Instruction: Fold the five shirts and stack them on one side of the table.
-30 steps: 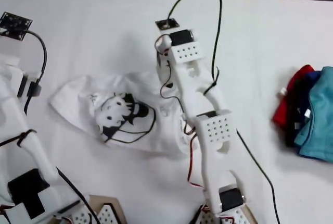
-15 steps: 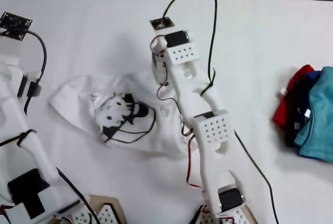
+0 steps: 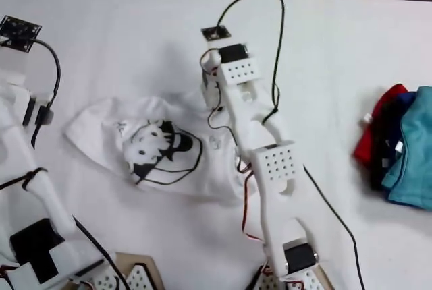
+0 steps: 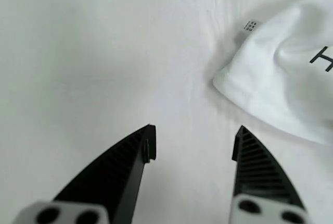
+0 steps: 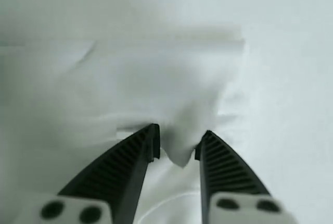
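Observation:
A white shirt (image 3: 108, 135) with a black cartoon print lies crumpled left of the table's middle. My right gripper (image 3: 210, 91) is at the shirt's far right edge. In the right wrist view its fingers (image 5: 140, 151) pinch a small fold of the white shirt (image 5: 156, 78), with the right gripper (image 5: 178, 138) nearly closed around it. My left gripper (image 4: 195, 130) hovers open over bare table, a short way from a rounded edge of the shirt (image 4: 281, 78). The left arm (image 3: 27, 168) stands along the table's left side.
Folded shirts in red, dark blue and teal (image 3: 398, 145) are stacked at the right edge of the table (image 3: 135, 40). A small black board (image 3: 20, 30) and cables lie at the far left. Cables loop above the right arm (image 3: 277, 168).
The right arm's wrist shifted a little to the left, then came most of the way back. The shirt's far right edge has barely changed. The left arm has stayed still.

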### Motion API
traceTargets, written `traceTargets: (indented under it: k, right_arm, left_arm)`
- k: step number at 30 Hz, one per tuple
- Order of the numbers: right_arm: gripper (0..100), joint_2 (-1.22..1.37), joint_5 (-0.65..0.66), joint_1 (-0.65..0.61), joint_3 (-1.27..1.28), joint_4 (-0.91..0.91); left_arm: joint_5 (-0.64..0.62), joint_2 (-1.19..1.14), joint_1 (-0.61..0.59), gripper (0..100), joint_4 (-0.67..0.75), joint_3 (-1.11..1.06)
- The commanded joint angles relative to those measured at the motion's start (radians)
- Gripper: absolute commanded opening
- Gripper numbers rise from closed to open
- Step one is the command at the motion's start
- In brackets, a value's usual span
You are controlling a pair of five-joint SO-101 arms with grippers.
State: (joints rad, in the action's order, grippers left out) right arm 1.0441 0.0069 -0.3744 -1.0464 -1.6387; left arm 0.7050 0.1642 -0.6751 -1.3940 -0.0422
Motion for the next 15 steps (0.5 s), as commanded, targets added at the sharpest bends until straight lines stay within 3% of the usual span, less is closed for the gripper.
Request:
traceTargets:
  k: [1, 11, 15]
  right_arm:
    - [12.7, -0.001, -0.008, 0.016, -0.094, -0.008]
    - [12.2, 0.002, -0.003, 0.010, -0.103, -0.001]
    - [1.2, -0.002, -0.002, 0.016, -0.114, 0.001]
  left_arm:
    - [-0.005, 0.009, 0.002, 26, -0.003, 0.002]
    - [-0.005, 0.008, 0.002, 26, -0.003, 0.002]
    - [-0.005, 0.006, 0.002, 26, -0.003, 0.002]
